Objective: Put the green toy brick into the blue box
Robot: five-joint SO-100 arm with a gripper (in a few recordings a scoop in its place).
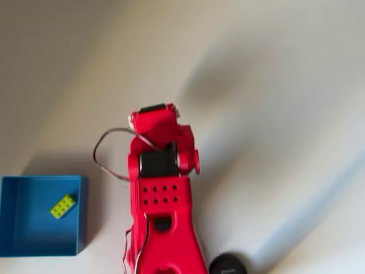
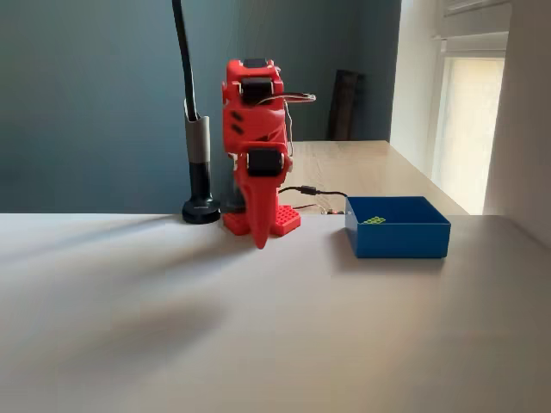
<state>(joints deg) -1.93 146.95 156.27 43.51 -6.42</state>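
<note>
In the fixed view the pale table lies nearest. On it the blue box sits right of the red arm, well apart from it. The gripper slants down, its tip just above the table, jaws together and holding nothing. The brick lies inside the box, near its right wall overhead. Behind stands a black lamp post

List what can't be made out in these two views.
- Gripper: fixed view shows it pointing down, edge-on; open or shut unreadable. Overhead, the red arm covers it.
- Green brick: clear overhead; in the fixed view, the blue box front wall hides its lower part.
- Blue box: left side cut by the overhead frame edge.
- Black lamp base: cut by the overhead bottom edge.
</note>
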